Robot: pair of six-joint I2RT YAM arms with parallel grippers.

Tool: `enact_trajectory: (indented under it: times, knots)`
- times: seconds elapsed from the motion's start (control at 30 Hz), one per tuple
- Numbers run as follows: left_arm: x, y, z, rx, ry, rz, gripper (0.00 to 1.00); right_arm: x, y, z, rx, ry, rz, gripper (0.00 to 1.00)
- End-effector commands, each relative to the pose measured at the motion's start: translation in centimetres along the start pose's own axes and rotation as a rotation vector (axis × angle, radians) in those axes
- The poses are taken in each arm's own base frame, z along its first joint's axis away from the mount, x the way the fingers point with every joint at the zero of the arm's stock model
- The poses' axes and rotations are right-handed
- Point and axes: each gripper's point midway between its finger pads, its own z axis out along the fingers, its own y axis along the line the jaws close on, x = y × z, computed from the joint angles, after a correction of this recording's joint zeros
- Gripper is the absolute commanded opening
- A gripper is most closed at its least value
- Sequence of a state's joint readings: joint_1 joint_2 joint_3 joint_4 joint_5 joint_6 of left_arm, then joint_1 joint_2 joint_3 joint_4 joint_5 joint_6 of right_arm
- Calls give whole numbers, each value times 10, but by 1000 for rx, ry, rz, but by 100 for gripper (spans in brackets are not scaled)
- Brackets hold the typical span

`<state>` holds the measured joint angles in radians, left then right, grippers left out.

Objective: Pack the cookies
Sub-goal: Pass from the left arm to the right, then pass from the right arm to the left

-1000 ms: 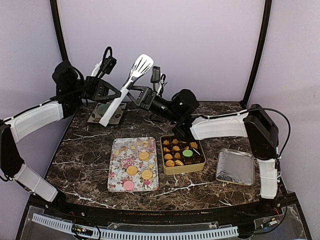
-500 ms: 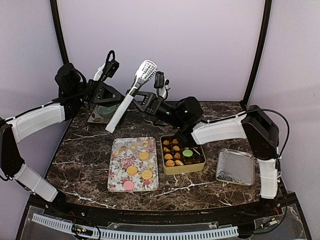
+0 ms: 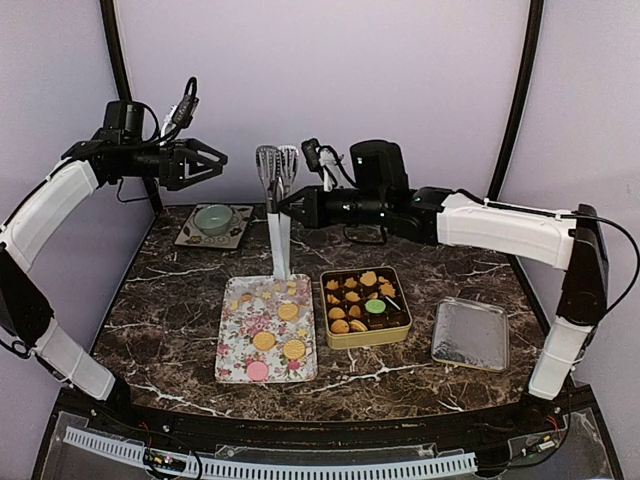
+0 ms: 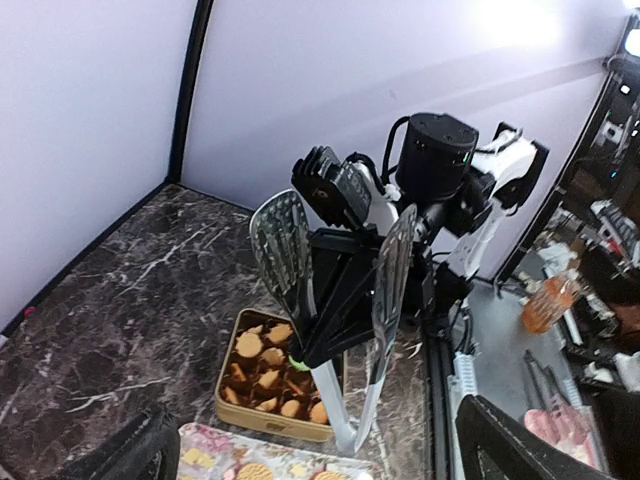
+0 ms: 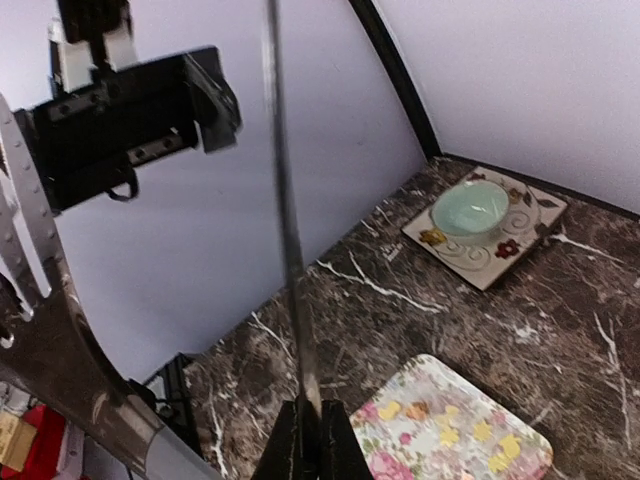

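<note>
Cookies [image 3: 264, 341]: two groups. Several lie loose on the floral tray [image 3: 228, 345] at centre of the tabletop [image 3: 165, 300], mostly yellow, with one pink at the near edge. The rest sit in the paper cups of the gold tin [image 3: 366, 338], just right of the tray, one green among the yellow. Neither group has changed from the earlier frames.

Tongs [image 3: 279, 240]: now upright, slotted heads up and white handle end down over the far edge of the floral tray. Contact with the tray cannot be determined. One second ago they slanted across the far left of the tabletop, between the two arms.

Right claw [image 3: 285, 208]: clamped together on the tongs partway up the shaft; the wrist view shows its fingers [image 5: 292, 440] pinched on the metal. It alone carries the tongs. Its arm now reaches horizontally from the right, the claw lower than before.

Left claw [image 3: 222, 163]: jaws wide apart, gripping nothing. It was on the tongs a second ago; it has since let go and drawn back to the upper left, well apart from them.

Other items, unmoved: lid [image 3: 470, 333] flat at the right of the tin; bowl [image 3: 214, 216] on a coaster [image 3: 191, 237] at the far left.
</note>
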<state>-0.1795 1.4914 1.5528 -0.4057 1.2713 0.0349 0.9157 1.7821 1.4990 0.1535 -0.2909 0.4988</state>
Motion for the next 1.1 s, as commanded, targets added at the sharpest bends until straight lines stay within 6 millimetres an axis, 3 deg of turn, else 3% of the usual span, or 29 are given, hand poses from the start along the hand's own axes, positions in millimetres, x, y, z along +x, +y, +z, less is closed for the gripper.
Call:
enact_trajectory:
  times: [0.0,0.13,0.23,0.5,0.8,0.93,1.07]
  knots:
    - [67,-15,-18,-111,322,302,99,97,-55,-27,312,490,-177,0]
    - [97,-42,-17,-56,502,539,99,132,-44,-28,311,678,-292,0]
    - [131,-60,-11,31,649,647,97,144,-28,-20,301,761,-391,0]
    - [173,-66,-11,136,795,522,70,165,-13,-4,288,851,-466,0]
    - [205,-63,-3,92,779,552,52,152,3,1,252,807,-479,0]
    - [196,-46,8,16,746,602,46,150,7,5,247,809,-487,0]
    - [191,-45,11,0,728,620,45,150,10,7,243,810,-492,0]
